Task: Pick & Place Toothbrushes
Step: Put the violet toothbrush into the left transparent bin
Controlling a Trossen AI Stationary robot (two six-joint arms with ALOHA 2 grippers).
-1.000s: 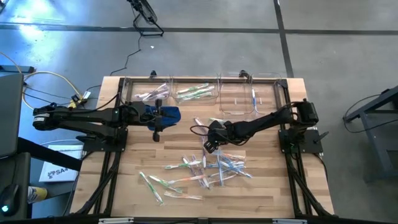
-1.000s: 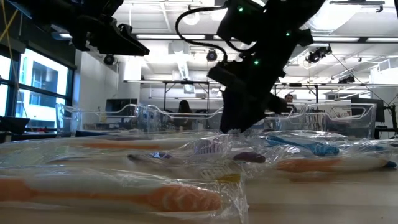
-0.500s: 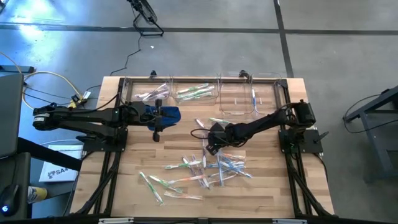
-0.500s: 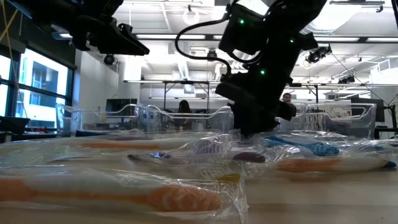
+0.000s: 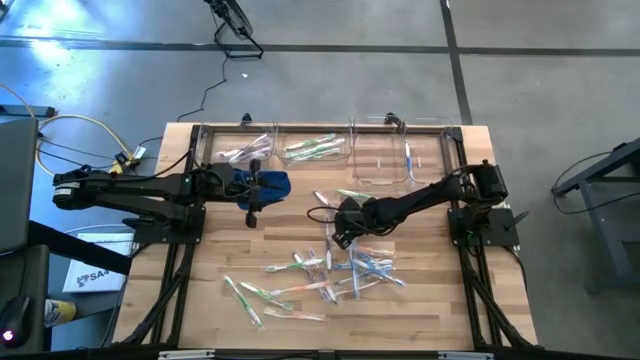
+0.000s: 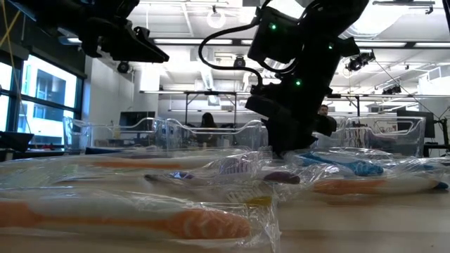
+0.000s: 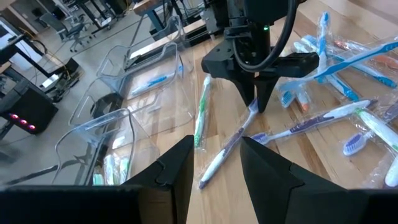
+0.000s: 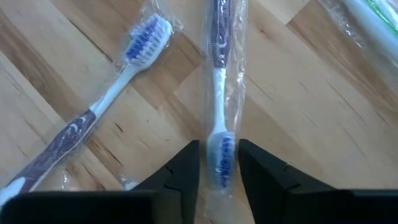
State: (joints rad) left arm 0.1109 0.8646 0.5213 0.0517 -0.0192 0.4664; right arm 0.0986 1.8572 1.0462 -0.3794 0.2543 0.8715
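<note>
Several wrapped toothbrushes [image 5: 330, 272] lie in a loose pile on the wooden table, toward its near edge. My right gripper [image 8: 219, 149] points steeply down at the pile's far side [image 5: 338, 235], shut on a white-and-purple toothbrush [image 7: 239, 134] in clear wrapping that lies flat on the wood. A second purple-handled toothbrush [image 8: 118, 68] lies beside it. My left gripper [image 7: 217, 168] hangs above the table's left part [image 5: 255, 195], open, with nothing between its fingers. My right gripper has the toothbrush's bristle head [image 8: 222, 144] between its two fingers, which meet the clear wrapper on either side. The fingers come from above, slanting down, and lie across the brush at its very end. The toothbrush lies flat on the table, its handle [image 8: 219, 37] stretching away.
Clear plastic bins [image 5: 318, 148] stand in a row along the far edge, some with toothbrushes inside. A blue cloth [image 5: 270, 184] shows by the left gripper. A green toothbrush [image 7: 200, 115] lies near the bins. Bare wood lies between pile and bins.
My right gripper has tipped a little steeper and its fingertips have sunk to the table at the pile's far side; over the last half second it has stayed put. The toothbrushes lie as before.
</note>
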